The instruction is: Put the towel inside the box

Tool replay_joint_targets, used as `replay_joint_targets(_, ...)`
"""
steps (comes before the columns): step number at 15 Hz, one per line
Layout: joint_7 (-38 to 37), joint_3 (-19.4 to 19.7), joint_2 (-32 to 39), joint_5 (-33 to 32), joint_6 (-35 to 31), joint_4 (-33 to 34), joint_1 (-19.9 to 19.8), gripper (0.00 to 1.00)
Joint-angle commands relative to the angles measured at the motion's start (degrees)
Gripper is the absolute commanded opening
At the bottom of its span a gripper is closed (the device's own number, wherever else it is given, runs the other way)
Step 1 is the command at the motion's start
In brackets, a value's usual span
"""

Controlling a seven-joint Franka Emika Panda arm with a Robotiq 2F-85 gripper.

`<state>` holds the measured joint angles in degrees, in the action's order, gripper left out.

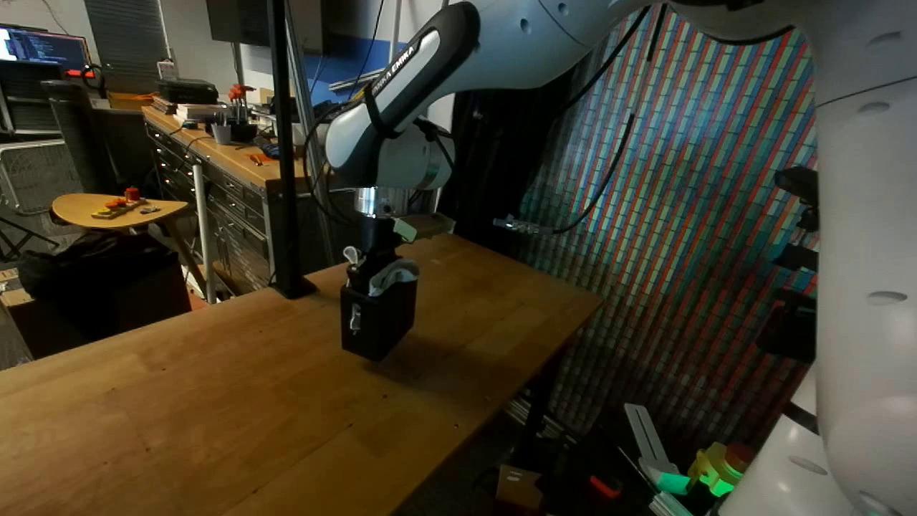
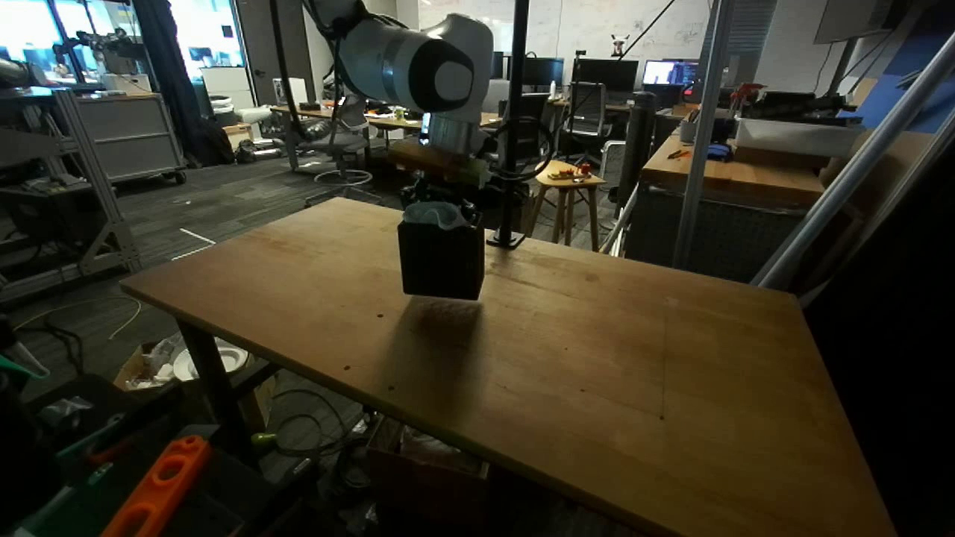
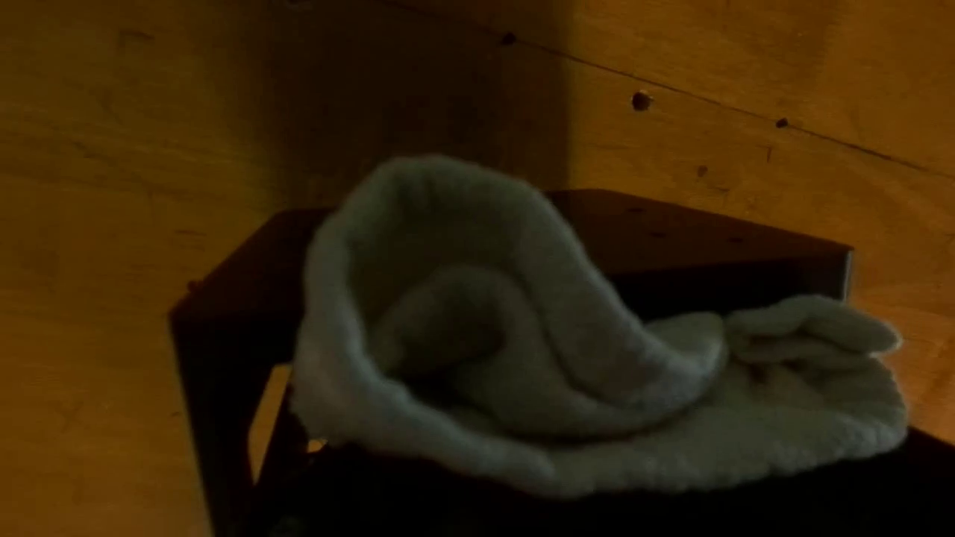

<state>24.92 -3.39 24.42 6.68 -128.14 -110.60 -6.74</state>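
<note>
A black box hangs upright under the gripper; its walls show in both exterior views (image 1: 380, 319) (image 2: 442, 261) and in the wrist view (image 3: 213, 373). A light strip and a shadow show under its bottom edge, so it is slightly raised off the table. A pale grey-white towel sits bunched in the box's mouth, bulging above the rim, in both exterior views (image 1: 394, 274) (image 2: 435, 215) and the wrist view (image 3: 567, 395). My gripper (image 1: 374, 264) points down at the box's opening, beside the towel. Its fingertips are hidden, but they hold the box.
The box is over a wooden table (image 1: 215, 401). A black post (image 2: 515, 149) is mounted at the table's edge, close to the arm and box. A workbench with tools (image 1: 236, 154) and a small stool table (image 1: 118, 209) stand beyond.
</note>
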Motion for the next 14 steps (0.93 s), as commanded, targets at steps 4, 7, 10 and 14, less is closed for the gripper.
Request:
replay_joint_targets(4, -1.0, 0.5, -3.2, -4.3, 5.1, 2.9, 1.3, 0.29)
replay_joint_targets(7, -0.9, 0.5, -3.8, -5.0, 6.0, 3.4, 1.7, 0.14)
replay_joint_targets(10, -1.1, 0.8, -4.6, -5.8, 6.7, 3.6, 1.9, 0.05)
replay_joint_targets(14, -1.3, 1.3, -6.4, -8.3, 7.7, 4.2, 2.0, 0.13)
